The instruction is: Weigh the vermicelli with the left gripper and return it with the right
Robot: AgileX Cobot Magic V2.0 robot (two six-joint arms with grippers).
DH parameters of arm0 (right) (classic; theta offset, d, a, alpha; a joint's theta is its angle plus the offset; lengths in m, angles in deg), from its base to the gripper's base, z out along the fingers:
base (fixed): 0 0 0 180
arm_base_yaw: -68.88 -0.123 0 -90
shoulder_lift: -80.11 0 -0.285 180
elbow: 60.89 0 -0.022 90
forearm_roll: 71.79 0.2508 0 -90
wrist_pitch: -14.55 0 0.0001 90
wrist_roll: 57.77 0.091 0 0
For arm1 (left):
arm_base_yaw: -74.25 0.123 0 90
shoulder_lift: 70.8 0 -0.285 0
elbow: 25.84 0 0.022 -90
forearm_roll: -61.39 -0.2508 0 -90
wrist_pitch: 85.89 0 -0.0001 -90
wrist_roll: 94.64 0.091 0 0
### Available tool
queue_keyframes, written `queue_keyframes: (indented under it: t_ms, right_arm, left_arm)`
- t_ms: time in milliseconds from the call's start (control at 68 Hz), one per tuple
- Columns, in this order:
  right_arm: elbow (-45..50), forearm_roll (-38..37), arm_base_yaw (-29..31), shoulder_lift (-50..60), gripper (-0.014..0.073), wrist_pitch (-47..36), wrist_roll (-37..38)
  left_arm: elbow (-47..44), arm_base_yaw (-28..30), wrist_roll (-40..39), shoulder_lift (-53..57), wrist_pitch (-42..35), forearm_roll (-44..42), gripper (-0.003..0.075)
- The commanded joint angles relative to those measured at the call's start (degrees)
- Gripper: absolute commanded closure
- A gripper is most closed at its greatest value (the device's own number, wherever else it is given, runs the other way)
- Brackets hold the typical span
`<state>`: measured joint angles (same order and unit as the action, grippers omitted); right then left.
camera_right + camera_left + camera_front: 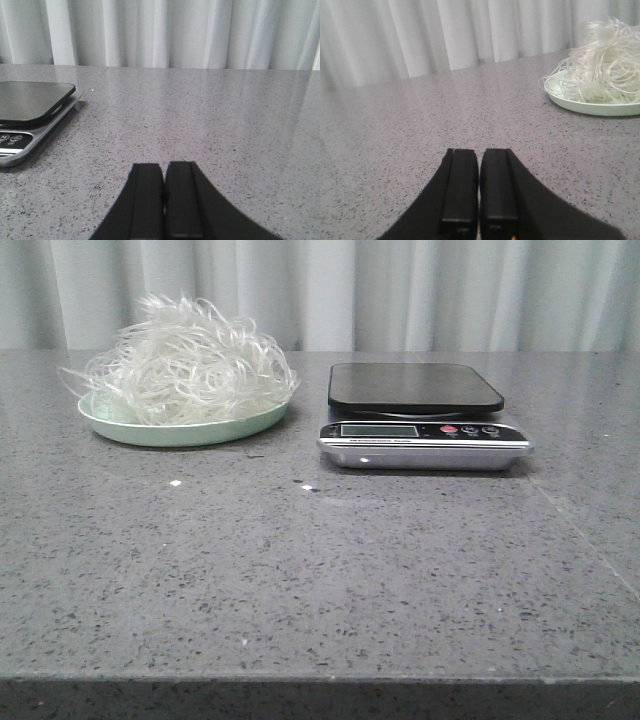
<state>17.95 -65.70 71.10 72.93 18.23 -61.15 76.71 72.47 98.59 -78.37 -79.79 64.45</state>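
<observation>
Desk (320,580): grey speckled stone-look top, pale pleated curtain (400,290) behind it.

Landmark is the scale (423,417), sitting on the desk right of centre in the front view. Black weighing platform at the back, silver front panel with a small display and a row of buttons (one red). Nothing rests on the platform.

Vermicelli (190,365): big loose tangle of thin whitish translucent strands, piled on a pale green plate (180,430) to the left of the scale, near it but not touching. Strands spill over the plate rim on both sides; the heap is about as wide as the plate. A few small pale flecks lie on the desk in front, between plate and scale.

Left gripper (479,197): matte black, fingers pressed together with only a hairline seam between them, holding nothing. It hangs above bare desk on the far side of the plate from the scale; the vermicelli and plate show at the edge of its wrist view, well apart from the fingertips.

Right gripper (164,197): also clenched on nothing (same thin seam between the fingers). It sits over bare desk on the scale's right side, apart from it; the scale's corner shows at the edge of that wrist view.
</observation>
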Motion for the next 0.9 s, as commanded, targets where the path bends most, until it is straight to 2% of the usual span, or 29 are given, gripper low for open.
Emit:
queue_keyframes:
  t_ms: [0, 118, 279, 353, 544, 705, 882]
  right_arm:
    - [-0.46, -0.48, 0.31, 0.91, 0.0443, -4.4, 0.07]
    - [-0.46, -0.43, 0.31, 0.91, 0.0443, -5.37, 0.07]
    - [-0.46, -0.43, 0.31, 0.91, 0.0443, -7.05, 0.02]
    - [-0.46, -0.48, 0.31, 0.91, 0.0443, -7.22, 0.02]
    - [-0.46, -0.48, 0.31, 0.91, 0.0443, -6.45, 0.02]
    - [-0.46, -0.48, 0.31, 0.91, 0.0443, -6.39, 0.02]
    - [-0.46, -0.48, 0.31, 0.91, 0.0443, -6.39, 0.02]
  left_arm:
    - [-0.3, 0.18, -0.62, 1.1, -5.21, 0.51, 0.0584]
    - [-0.3, 0.18, -0.62, 1.1, -7.12, 0.51, 0.0584]
    - [0.44, 0.18, -2.88, 1.1, -19.65, 7.88, 0.0584]
    - [2.32, 0.18, -2.89, 0.97, -21.61, 10.27, 0.0584]
    - [15.41, 0.18, -2.89, -3.11, -20.63, 10.41, 0.0584]
    - [29.21, 0.18, -2.89, -12.96, -20.63, 10.3, 0.0584]
    - [39.28, 0.18, -2.89, -24.09, -19.38, 10.3, 0.0584]
